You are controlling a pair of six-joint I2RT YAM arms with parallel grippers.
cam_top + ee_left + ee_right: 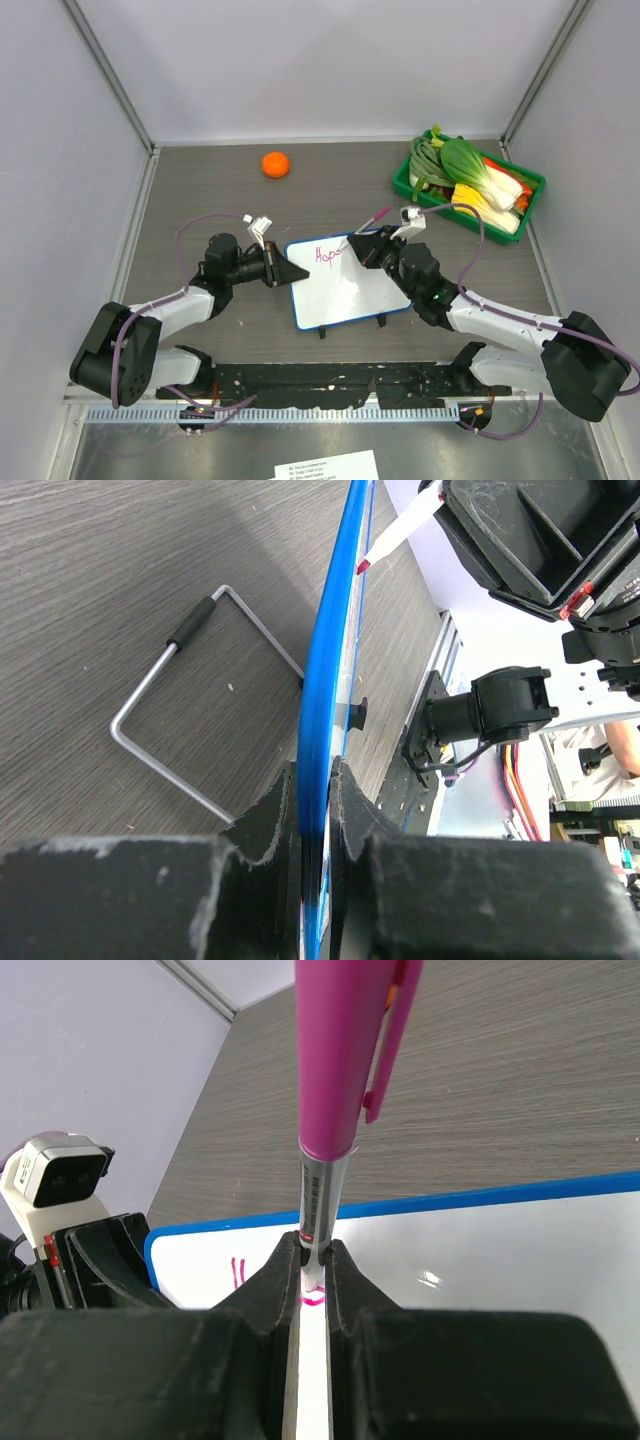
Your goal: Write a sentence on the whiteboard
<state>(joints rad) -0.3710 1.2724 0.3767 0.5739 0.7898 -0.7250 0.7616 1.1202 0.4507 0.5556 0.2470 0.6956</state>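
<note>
Grey wood-grain tabletop, walled on three sides. Whiteboard (350,295) sits centre frame, its wire stand (190,730) showing behind it. The left gripper (298,272) is clamped narrow on the blue left edge. The right gripper (356,246) is pinched on a pink marker (378,215), with the tip over the board's upper left. The sentence (327,254) reads only "Hope".

Recommendation: use light, even tip pressure, hold the frame steady and track rightward. Bare board lies right of and below the writing — the top edge is close. The vegetable crate (470,185), upper right, and the orange (275,164), upper centre-left, stand well apart.
</note>
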